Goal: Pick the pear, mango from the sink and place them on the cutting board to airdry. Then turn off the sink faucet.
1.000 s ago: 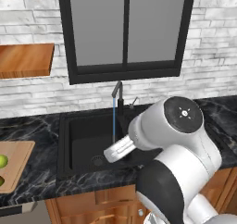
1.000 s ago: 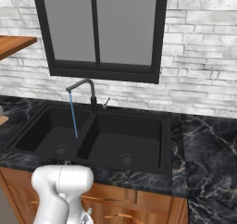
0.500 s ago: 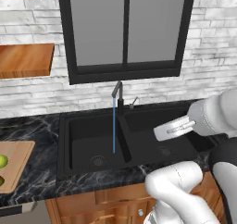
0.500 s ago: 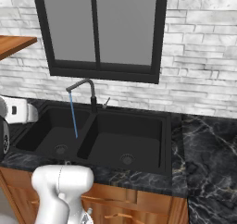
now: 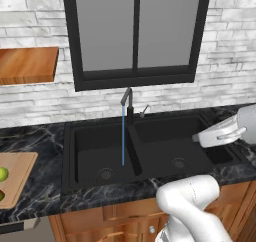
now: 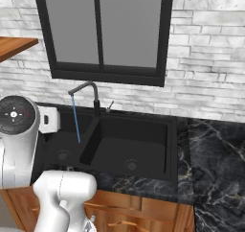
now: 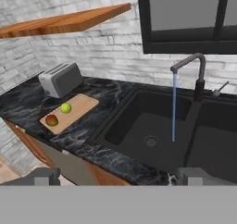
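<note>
A: Both fruits sit on the cutting board [image 7: 69,113], so that half of the job looks done. In the hand view the pear [image 7: 66,108] lies toward the far end and the mango [image 7: 52,120] toward the near end, close together but apart, each resting flat on the wood, which suits airdrying

B: And the board itself?

A: It lies on the marble surface [image 7: 99,146] to the left of the sink [image 7: 157,130], just in front of a toaster [image 7: 60,78]. In the left base view the board [image 5: 20,176] is cut by the frame edge, and two green slivers show on it; I can't say from there which fruit is which

B: So what's left is the water

A: Yes. A thin blue stream falls from the sink faucet [image 7: 196,75] into the left basin near its drain. The little silver lever [image 7: 221,88] stands just right of the faucet's stem, angled upward; I judge that's the next target

B: What's the hand doing?

A: The hand [image 7: 115,177] is up and back from the sink, looking down over the whole surface, carrying nothing. Its two tips stand far apart at the bottom of its own view, so it's spread wide. In the left base view a white part of the arm [image 5: 220,134] hangs over the right basin

B: Anything unclear?

A: The lever's exact tilt is too small to read, and the right basin is cropped in the hand view
</note>
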